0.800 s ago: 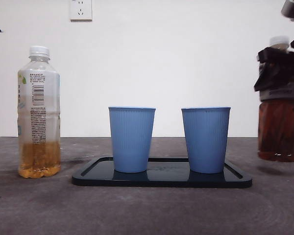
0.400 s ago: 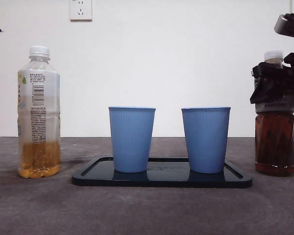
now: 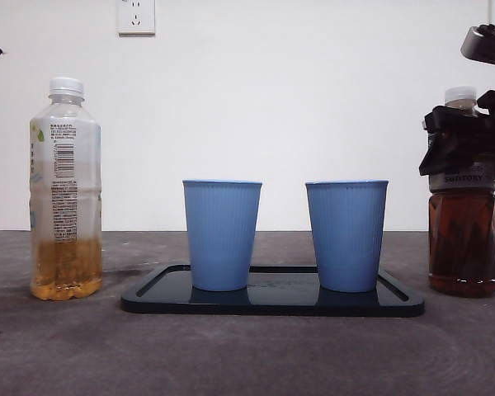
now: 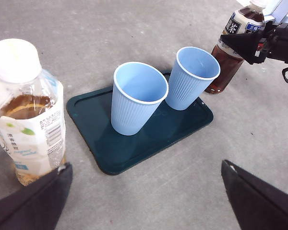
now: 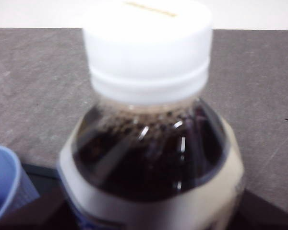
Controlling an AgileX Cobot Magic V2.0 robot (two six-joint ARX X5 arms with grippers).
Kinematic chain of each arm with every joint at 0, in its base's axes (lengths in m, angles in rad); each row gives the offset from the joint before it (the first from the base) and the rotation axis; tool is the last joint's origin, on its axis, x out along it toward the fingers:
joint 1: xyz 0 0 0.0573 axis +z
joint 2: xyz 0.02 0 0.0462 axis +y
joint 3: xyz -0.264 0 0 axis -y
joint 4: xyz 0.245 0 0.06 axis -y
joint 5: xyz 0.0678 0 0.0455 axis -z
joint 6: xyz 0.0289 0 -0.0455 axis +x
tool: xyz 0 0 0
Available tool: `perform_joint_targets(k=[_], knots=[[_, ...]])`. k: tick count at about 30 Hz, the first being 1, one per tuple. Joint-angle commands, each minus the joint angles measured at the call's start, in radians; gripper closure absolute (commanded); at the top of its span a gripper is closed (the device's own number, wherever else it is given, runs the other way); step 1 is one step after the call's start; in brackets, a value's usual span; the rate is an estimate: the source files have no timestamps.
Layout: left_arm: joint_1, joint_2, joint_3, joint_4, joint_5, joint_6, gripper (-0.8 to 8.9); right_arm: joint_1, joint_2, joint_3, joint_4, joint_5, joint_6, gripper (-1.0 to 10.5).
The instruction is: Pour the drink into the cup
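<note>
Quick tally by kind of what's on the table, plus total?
Bottles: 2, the pale tea bottle and the dark tea bottle, which the right gripper holds
Blue paper cups: 2, one and the other
Dark tray: 1
Total: 5

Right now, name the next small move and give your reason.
Probably release the dark tea bottle and back off: it stands on the table beside the tray, right gripper at its neck, white cap still on, so nothing pours yet.
</note>
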Motion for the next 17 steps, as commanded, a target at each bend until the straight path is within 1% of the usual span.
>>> perform_joint_targets(k=[1,4,7,12,16,17], knots=[[-0.005,0.005,0.022,0.013,0.003,0.005,3.18,0.003,-0.01,0.021,0.044,-0.004,0.007,5.2],[-0.005,0.005,0.022,0.009,0.003,0.006,3.18,0.006,-0.045,0.023,0.002,-0.005,0.008,5.0],[-0.005,0.005,0.022,0.007,0.003,0.006,3.18,0.006,-0.114,0.025,-0.093,-0.005,0.016,5.0],[-0.005,0.005,0.022,0.007,0.003,0.006,3.18,0.008,-0.294,0.038,-0.348,-0.017,0.064,5.0],[-0.004,0.005,0.022,0.007,0.0,0.005,3.19,0.015,-0.452,0.079,-0.58,-0.065,0.1,5.0],[-0.004,0.005,0.022,0.006,-0.009,0.004,3.19,0.02,-0.489,0.099,-0.647,-0.082,0.099,5.0]])
